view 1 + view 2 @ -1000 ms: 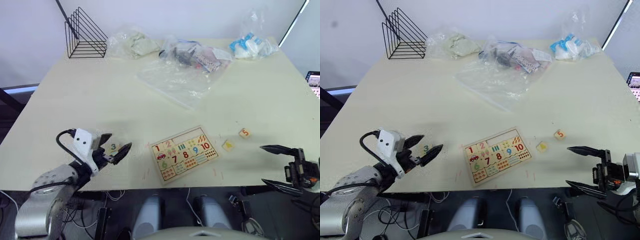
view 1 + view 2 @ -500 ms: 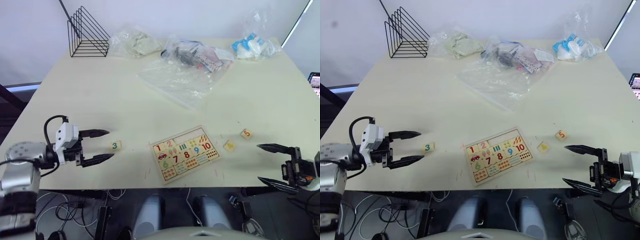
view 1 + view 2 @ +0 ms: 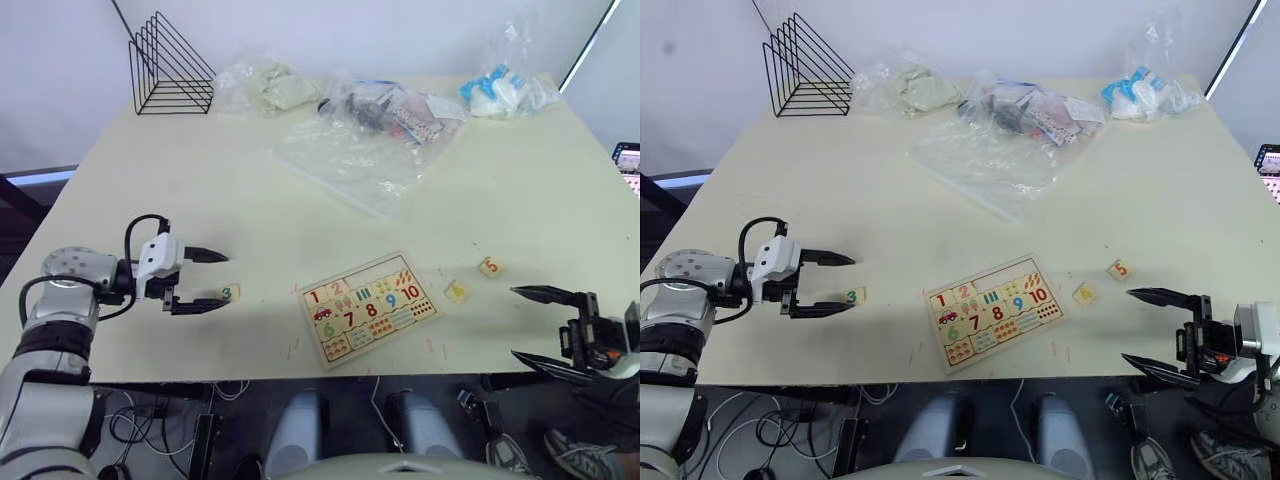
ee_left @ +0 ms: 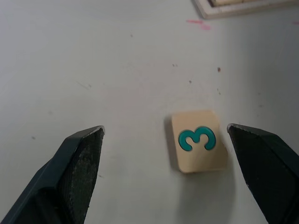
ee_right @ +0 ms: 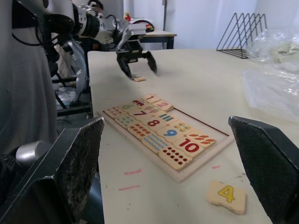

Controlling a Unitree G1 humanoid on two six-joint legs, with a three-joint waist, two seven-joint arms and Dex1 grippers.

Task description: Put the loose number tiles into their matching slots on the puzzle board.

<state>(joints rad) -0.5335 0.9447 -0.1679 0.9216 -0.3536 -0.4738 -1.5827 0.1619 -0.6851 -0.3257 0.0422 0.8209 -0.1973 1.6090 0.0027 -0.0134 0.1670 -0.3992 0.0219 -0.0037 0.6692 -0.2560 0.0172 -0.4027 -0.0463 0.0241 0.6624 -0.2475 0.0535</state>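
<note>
Three loose tiles we see: tile 3 (image 4: 197,146) between the wide-open left gripper's (image 3: 208,280) fingers at the puzzle board's (image 3: 368,306) 9 o'clock, untouched; tile 4 (image 3: 456,291) and tile 5 (image 3: 489,266) at its 3 o'clock. Right gripper (image 3: 535,326) gapes wide, empty, near the table edge.

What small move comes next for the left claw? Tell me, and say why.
Probably ease the left claw a little further forward, then close on the 3 tile. The claw is open, and the tile lies flat on the table between the fingertips, nearer one of them and untouched.
</note>
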